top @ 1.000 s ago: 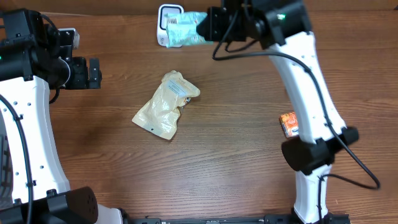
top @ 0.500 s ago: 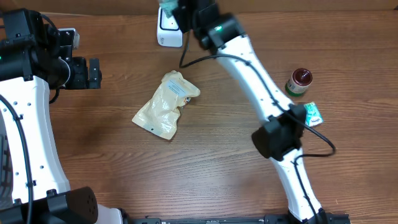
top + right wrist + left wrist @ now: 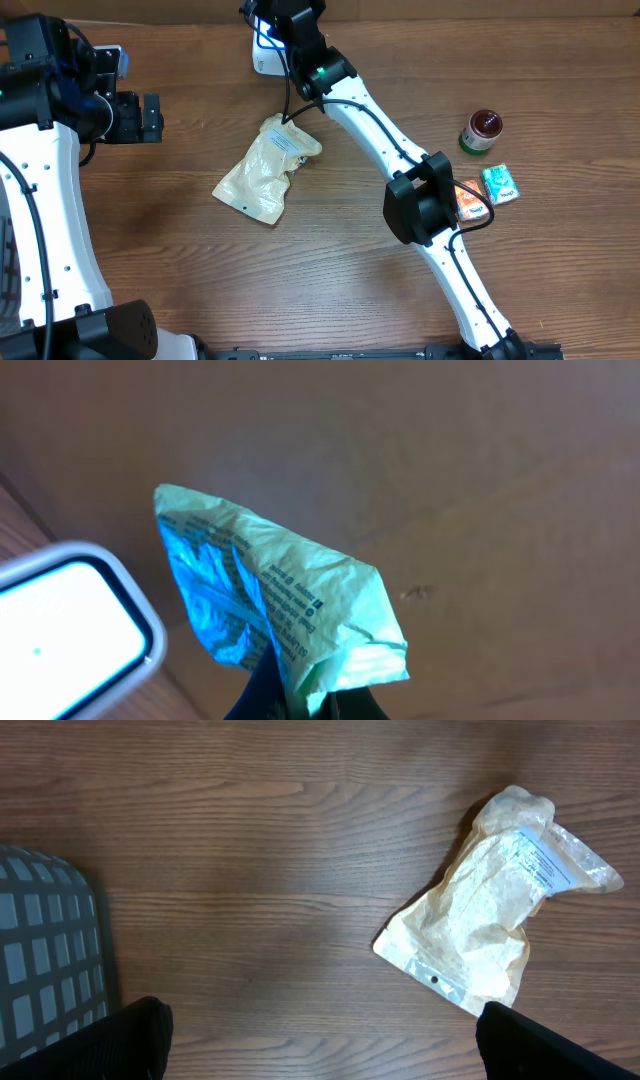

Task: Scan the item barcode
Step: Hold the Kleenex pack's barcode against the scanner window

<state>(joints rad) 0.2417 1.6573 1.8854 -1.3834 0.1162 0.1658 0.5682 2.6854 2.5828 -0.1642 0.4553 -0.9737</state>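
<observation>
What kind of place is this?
Probably a mock checkout on a lab bench: a white scanner stands at the far edge of the wooden table, a pouch and a jar wait nearby, and the right claw holds a green packet beside the scanner.

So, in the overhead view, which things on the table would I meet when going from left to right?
black left gripper → crumpled beige plastic pouch → small orange packet → small teal packet

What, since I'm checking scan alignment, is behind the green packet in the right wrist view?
Behind the green packet, brown surface; the white scanner sits beside it, lower left. The right pincer is shut on its bottom edge. The packet's far face is covered.
</observation>
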